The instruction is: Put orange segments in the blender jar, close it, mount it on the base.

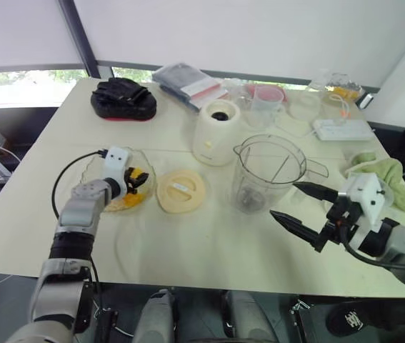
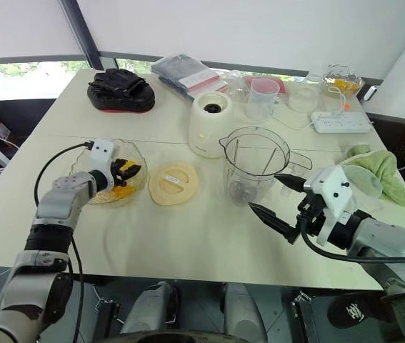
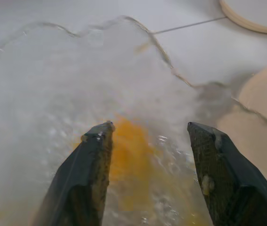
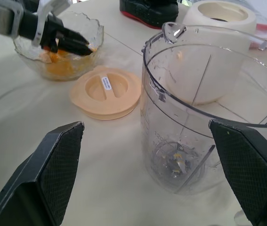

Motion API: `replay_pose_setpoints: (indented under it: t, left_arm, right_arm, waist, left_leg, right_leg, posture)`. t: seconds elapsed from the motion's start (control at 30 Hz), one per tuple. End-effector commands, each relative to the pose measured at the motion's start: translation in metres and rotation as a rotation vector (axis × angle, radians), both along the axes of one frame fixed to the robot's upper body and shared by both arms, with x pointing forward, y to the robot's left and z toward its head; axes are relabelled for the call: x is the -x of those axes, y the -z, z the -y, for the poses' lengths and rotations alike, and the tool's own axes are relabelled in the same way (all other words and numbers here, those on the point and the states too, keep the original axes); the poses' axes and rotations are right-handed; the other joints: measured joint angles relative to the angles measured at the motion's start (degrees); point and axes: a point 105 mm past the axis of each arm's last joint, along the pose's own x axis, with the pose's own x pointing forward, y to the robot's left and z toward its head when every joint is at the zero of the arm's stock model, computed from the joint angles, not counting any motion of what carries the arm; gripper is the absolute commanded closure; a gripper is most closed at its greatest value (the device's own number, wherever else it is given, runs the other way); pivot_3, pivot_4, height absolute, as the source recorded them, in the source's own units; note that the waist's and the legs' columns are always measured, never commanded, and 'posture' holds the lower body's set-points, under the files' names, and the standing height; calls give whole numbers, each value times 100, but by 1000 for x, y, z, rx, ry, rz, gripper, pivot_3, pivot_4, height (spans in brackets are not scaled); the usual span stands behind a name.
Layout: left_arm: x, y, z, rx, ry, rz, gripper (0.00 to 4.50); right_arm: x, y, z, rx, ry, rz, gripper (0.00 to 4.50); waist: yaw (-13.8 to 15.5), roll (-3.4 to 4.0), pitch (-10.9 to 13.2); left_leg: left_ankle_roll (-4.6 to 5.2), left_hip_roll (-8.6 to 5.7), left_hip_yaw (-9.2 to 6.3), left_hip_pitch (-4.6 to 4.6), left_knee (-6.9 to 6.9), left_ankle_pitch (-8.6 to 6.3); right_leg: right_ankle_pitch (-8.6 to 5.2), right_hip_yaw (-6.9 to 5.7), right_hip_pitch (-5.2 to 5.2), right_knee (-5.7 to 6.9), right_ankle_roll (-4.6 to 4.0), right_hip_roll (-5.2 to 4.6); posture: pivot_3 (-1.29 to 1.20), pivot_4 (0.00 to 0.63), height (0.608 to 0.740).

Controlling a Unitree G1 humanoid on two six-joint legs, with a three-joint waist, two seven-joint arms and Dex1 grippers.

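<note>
The orange segments lie in a scalloped clear glass dish at the front left. My left gripper reaches into that dish. In the left wrist view its fingers stand open, with orange pulp on the glass below the gap and nothing held. The blender jar stands upright without a lid at centre right, with small bits at its blade hub. The cream base stands just behind and left of the jar. My right gripper hovers open at the jar's front right, apart from it.
A flat pale-yellow lid lies between dish and jar. At the back are a black padded item, plastic packets, a pink-rimmed clear cup and a small dish of fruit. A power strip and green cloth sit right.
</note>
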Motion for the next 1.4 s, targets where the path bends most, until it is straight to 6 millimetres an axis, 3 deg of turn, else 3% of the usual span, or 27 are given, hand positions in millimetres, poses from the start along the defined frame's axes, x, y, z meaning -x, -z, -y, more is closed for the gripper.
replay_pose_setpoints:
  t: [0.03, 0.17, 0.6, 0.73, 1.4]
  left_arm:
    - [-3, -11, -2, 17, 12, -5, 1774]
    - [-1, -12, -2, 17, 20, -38, 1774]
    - [-4, 12, -7, -33, -7, -96, 1774]
    - [-7, 11, -5, -35, -3, -76, 537]
    - [-16, 24, 4, -36, -16, -138, 537]
  right_arm:
    - [1, -5, -1, -3, 1, 39, 0]
    - [1, -5, -2, -6, 6, 41, 0]
    - [1, -7, -1, -7, 18, 52, 0]
    - [1, -7, -1, -5, 23, 54, 0]
    - [1, -8, 0, 0, 32, 64, 0]
  waist:
    - [5, 0, 0]
    - [7, 0, 0]
    - [11, -1, 0]
    - [15, -1, 0]
    - [53, 3, -3]
  left_leg:
    - [0, 0, 0, 0, -1, 0]
    - [1, -1, 0, -2, -4, 0]
    - [1, -1, -1, -2, -11, 0]
    - [1, -3, 0, -3, -17, -1]
    - [12, -17, 0, 8, -52, 7]
  right_leg:
    - [0, 0, 0, -3, 0, 0]
    - [0, -1, 0, -8, 0, 4]
    - [0, -2, 0, -14, 0, -7]
    - [0, -2, 0, -20, 0, -12]
    - [1, -13, 9, -36, 2, -7]
  posture:
    - [0, 150, 740]
    - [0, 150, 740]
    - [0, 150, 740]
    - [0, 150, 740]
    - [0, 150, 740]
